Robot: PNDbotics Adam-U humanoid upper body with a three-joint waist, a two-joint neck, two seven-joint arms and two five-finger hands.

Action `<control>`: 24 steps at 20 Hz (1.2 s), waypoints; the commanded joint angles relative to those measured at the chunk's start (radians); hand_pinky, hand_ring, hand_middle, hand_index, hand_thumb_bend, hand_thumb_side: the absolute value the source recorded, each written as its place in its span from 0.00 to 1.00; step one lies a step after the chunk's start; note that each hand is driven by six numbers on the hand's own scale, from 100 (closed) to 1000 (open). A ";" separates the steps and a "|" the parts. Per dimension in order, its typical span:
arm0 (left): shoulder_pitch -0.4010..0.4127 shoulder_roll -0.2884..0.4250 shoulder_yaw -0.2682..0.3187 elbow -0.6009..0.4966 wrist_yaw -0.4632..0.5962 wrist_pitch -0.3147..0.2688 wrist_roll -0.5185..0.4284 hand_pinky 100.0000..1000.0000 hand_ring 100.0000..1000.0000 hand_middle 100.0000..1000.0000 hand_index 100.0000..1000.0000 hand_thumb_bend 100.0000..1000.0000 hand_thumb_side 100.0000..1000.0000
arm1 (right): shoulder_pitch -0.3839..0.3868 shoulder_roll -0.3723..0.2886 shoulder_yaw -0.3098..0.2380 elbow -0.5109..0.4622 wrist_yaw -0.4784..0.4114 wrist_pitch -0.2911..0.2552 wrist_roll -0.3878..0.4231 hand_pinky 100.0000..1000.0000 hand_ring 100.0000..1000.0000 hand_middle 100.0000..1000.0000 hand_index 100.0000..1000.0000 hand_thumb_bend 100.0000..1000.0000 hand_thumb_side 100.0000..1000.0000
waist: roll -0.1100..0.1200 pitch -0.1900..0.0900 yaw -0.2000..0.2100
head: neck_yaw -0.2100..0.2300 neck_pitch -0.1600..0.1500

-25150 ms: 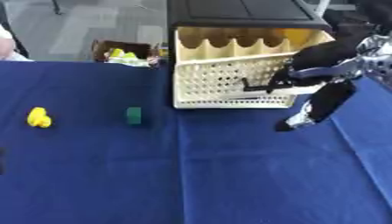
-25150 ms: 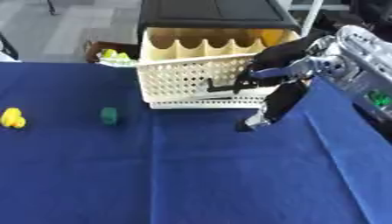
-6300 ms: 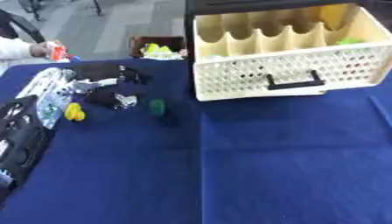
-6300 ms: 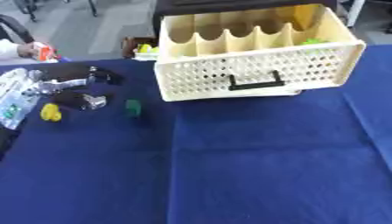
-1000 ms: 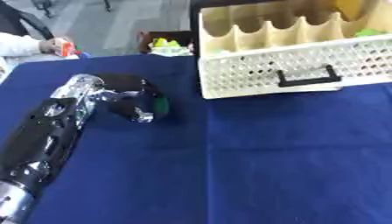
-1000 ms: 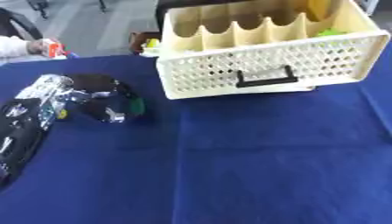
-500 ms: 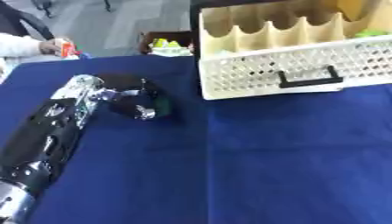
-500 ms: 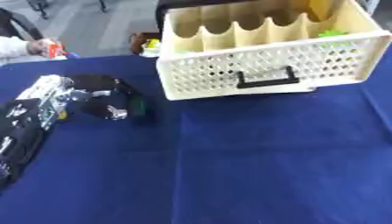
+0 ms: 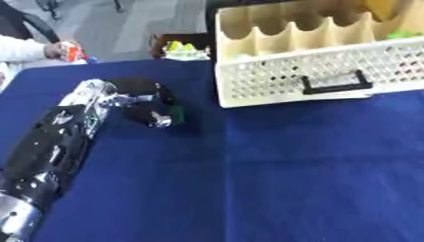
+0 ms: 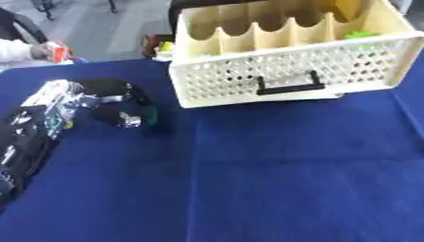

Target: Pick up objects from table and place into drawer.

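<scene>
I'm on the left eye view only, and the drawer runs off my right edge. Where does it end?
Observer: The right eye view shows the drawer's whole right end, with bare blue table beyond it.
Operator: My left hand is curled on the dark green block. What's in the drawer at that end?
Observer: A light green thing lies just behind the front wall, short of the end wall.
</scene>
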 commanded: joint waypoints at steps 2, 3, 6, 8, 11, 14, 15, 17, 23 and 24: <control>-0.012 0.001 -0.004 0.001 -0.032 -0.002 0.010 0.71 0.78 0.70 0.86 0.16 1.00 | -0.011 -0.008 -0.013 -0.016 -0.006 0.001 -0.007 0.83 0.22 0.17 0.64 0.00 0.65 | -0.003 -0.017 -0.002 | 0.004 -0.004; -0.011 0.000 -0.004 0.001 -0.038 -0.001 0.015 0.71 0.78 0.70 0.86 0.16 1.00 | -0.011 -0.007 -0.013 -0.016 -0.007 0.001 -0.008 0.83 0.21 0.17 0.64 0.00 0.65 | -0.003 -0.016 -0.002 | 0.004 -0.004; -0.010 -0.002 -0.005 0.004 -0.051 -0.002 0.028 0.71 0.78 0.69 0.85 0.16 1.00 | -0.011 -0.005 -0.015 -0.016 -0.007 0.002 -0.011 0.83 0.21 0.17 0.64 0.00 0.65 | -0.002 -0.015 -0.003 | 0.005 -0.004; -0.010 -0.003 -0.004 0.007 -0.059 -0.003 0.035 0.71 0.78 0.69 0.85 0.17 1.00 | -0.010 -0.005 -0.017 -0.016 -0.008 0.002 -0.012 0.83 0.21 0.17 0.64 0.00 0.65 | -0.001 -0.015 -0.004 | 0.005 -0.004; -0.008 -0.005 -0.004 0.011 -0.070 -0.008 0.040 0.71 0.77 0.68 0.85 0.20 1.00 | -0.009 -0.002 -0.019 -0.016 -0.008 0.003 -0.013 0.83 0.21 0.17 0.64 0.00 0.65 | 0.000 -0.014 -0.006 | 0.006 -0.005; -0.007 -0.007 -0.003 0.013 -0.079 -0.009 0.047 0.70 0.77 0.67 0.83 0.18 1.00 | -0.009 0.000 -0.021 -0.016 -0.009 0.004 -0.017 0.83 0.21 0.17 0.63 0.00 0.65 | 0.000 -0.012 -0.008 | 0.007 -0.005; -0.007 -0.007 -0.003 0.014 -0.082 -0.008 0.050 0.70 0.77 0.67 0.83 0.17 1.00 | -0.009 0.000 -0.022 -0.016 -0.010 0.005 -0.018 0.83 0.21 0.17 0.63 0.00 0.65 | 0.000 -0.012 -0.008 | 0.007 -0.006; -0.006 -0.008 -0.003 0.015 -0.087 -0.007 0.056 0.69 0.76 0.65 0.81 0.13 1.00 | -0.009 0.000 -0.023 -0.016 -0.012 0.004 -0.020 0.83 0.21 0.17 0.63 0.00 0.65 | 0.000 -0.011 -0.009 | 0.007 -0.005; -0.004 -0.010 -0.002 0.016 -0.107 0.004 0.082 0.65 0.70 0.59 0.75 0.03 1.00 | -0.008 0.002 -0.027 -0.016 -0.014 0.003 -0.027 0.83 0.20 0.17 0.63 0.00 0.66 | 0.000 -0.009 -0.010 | 0.009 -0.005; -0.004 -0.010 -0.002 0.016 -0.111 0.005 0.088 0.65 0.70 0.59 0.75 0.02 1.00 | -0.008 0.003 -0.028 -0.016 -0.014 0.003 -0.028 0.83 0.20 0.17 0.63 0.00 0.66 | 0.000 -0.009 -0.010 | 0.010 -0.006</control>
